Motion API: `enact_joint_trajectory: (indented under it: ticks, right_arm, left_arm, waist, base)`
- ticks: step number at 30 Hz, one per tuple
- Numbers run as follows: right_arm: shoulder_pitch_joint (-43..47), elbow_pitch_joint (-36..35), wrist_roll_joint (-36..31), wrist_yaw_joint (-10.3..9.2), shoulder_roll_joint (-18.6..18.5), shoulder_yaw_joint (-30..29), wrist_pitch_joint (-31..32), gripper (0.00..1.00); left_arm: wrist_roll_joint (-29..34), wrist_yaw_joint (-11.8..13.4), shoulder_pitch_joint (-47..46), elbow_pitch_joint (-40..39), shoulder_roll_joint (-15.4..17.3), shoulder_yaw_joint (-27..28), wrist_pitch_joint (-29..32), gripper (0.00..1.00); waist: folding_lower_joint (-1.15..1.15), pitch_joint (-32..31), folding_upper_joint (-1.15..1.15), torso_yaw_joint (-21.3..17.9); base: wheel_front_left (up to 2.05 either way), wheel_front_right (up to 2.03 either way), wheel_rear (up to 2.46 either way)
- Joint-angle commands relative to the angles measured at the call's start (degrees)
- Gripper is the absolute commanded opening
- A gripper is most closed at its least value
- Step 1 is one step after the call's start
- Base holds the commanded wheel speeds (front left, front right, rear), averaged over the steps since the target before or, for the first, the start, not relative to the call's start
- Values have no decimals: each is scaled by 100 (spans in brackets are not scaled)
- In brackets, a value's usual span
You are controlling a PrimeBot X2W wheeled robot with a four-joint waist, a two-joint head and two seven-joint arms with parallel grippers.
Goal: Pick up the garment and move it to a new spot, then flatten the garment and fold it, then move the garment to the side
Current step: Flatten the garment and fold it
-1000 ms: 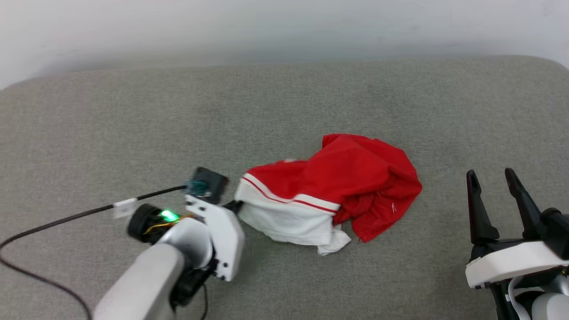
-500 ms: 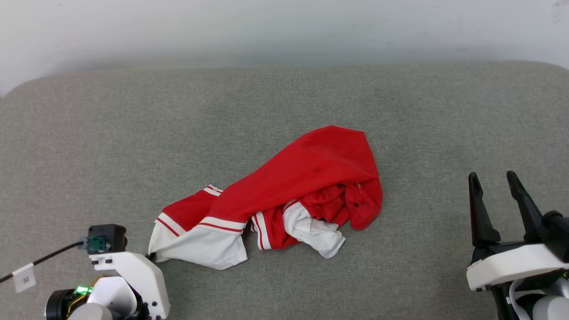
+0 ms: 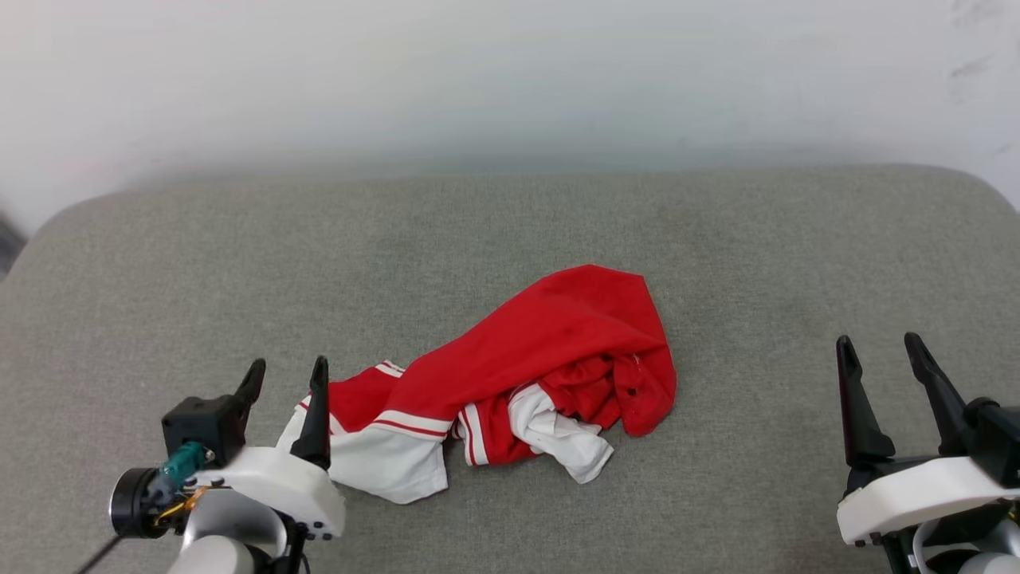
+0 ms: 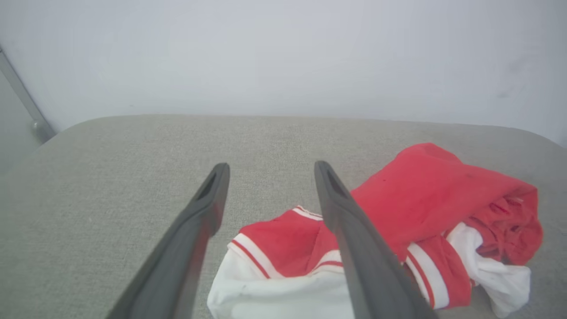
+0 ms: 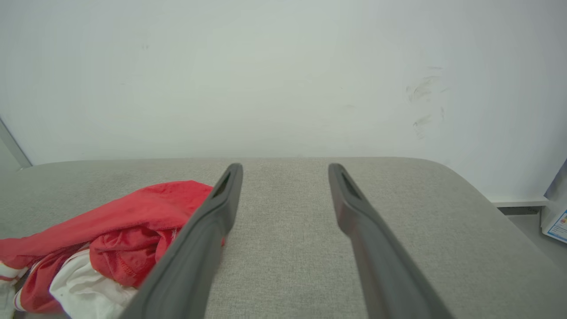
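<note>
The garment (image 3: 558, 335) lies crumpled on the grey padded surface (image 3: 510, 223), its white sleeve (image 3: 382, 470) just beside your left claw (image 3: 287, 367); your right claw (image 3: 876, 344) is well apart. Both stand spread, empty. It's likely soft, light and floppy: pinch a sleeve hem, not bunched layers.

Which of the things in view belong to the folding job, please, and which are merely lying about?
For the job:
- shirt, crumpled on the grey cushion
- left gripper, open by the white sleeve
- right gripper, open, apart from the shirt

Lying about:
- printed card or box, cut off at the right wrist view's edge
- pale wall behind
</note>
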Motion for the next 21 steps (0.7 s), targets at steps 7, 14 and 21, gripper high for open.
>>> enact_joint_trajectory:
  ticks: [7, 14, 21]
  right_arm:
    - [131, -147, -86, -4, 7, 11, 138, 100]
    - [93, -112, 130, -4, 8, -22, 534, 100]
    - [-423, 366, 772, -3, -509, 257, 2431, 100]
  left_arm:
    - [441, 91, 4, -367, -235, -188, -844, 100]
    - [670, 226, -44, -619, -349, -308, -991, 100]
    - [719, 263, -128, -771, -402, -391, -988, 100]
  waist:
    - [0, -116, 0, 15]
    - [0, -39, 0, 225]
    - [0, 255, 0, 667]
  base:
    - [0, 0, 0]
    - [0, 0, 0]
    - [0, 0, 0]
